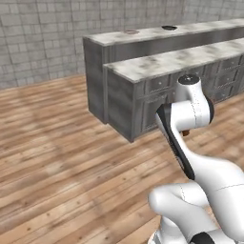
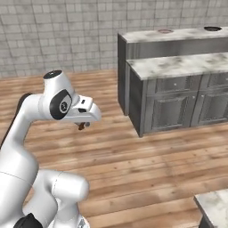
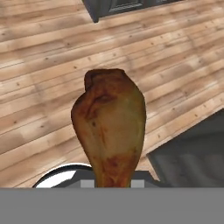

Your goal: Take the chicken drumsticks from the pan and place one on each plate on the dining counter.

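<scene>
Claw over the floor, worktops ahead

The claw (image 2: 82,126) hangs above the wooden plank floor (image 1: 57,162) with an orange-brown chicken drumstick (image 3: 109,127) in it. Ahead stands the shorter marble-topped island (image 2: 178,64); just behind it runs the long marble-topped dining worktop (image 1: 143,34), carrying two round plates, one (image 1: 131,32) left of the other (image 1: 168,27).

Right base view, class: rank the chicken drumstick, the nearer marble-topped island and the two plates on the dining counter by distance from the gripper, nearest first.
1. Chicken drumstick: gripped in the gripper, over the wooden floor.
2. Marble-topped island: ahead, to the right.
3. Pale-centred plate: on the dining counter behind the island.
4. Dark plate: same counter, further right.
</scene>
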Robot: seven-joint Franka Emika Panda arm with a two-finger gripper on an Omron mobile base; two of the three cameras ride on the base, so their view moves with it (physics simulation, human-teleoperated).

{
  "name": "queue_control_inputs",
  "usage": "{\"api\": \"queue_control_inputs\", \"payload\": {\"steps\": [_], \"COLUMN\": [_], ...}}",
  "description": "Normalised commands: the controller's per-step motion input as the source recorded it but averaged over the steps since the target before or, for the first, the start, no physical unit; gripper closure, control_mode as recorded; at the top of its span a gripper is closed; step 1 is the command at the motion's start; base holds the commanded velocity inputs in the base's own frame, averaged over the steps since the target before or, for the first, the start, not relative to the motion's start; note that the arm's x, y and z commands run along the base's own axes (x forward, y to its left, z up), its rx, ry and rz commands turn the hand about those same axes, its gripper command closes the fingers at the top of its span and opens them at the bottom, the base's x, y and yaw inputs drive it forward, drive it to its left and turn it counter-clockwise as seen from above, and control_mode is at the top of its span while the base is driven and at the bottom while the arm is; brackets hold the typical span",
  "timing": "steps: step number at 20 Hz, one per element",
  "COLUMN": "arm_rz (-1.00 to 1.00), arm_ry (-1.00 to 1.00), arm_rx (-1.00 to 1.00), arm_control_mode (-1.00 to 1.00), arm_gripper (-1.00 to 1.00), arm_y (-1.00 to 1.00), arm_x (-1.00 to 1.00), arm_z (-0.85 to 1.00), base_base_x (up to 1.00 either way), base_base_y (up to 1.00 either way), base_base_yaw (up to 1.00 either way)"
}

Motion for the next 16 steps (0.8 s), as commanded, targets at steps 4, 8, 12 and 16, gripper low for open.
{"api": "queue_control_inputs", "payload": {"steps": [4, 8, 12, 16], "arm_rz": [0.0, 0.0, 0.0, 0.0], "arm_ry": [0.0, 0.0, 0.0, 0.0], "arm_rx": [0.0, 0.0, 0.0, 0.0], "arm_control_mode": [1.0, 1.0, 1.0, 1.0], "arm_gripper": [1.0, 1.0, 1.0, 1.0], "arm_y": [0.0, 0.0, 0.0, 0.0], "arm_x": [0.0, 0.0, 0.0, 0.0], "arm_z": [0.0, 0.0, 0.0, 0.0], "base_base_x": [1.0, 0.98, 0.96, 0.95], "base_base_y": [0.64, 0.7, 0.74, 0.75], "base_base_yaw": [-0.22, -0.23, -0.23, -0.23]}}
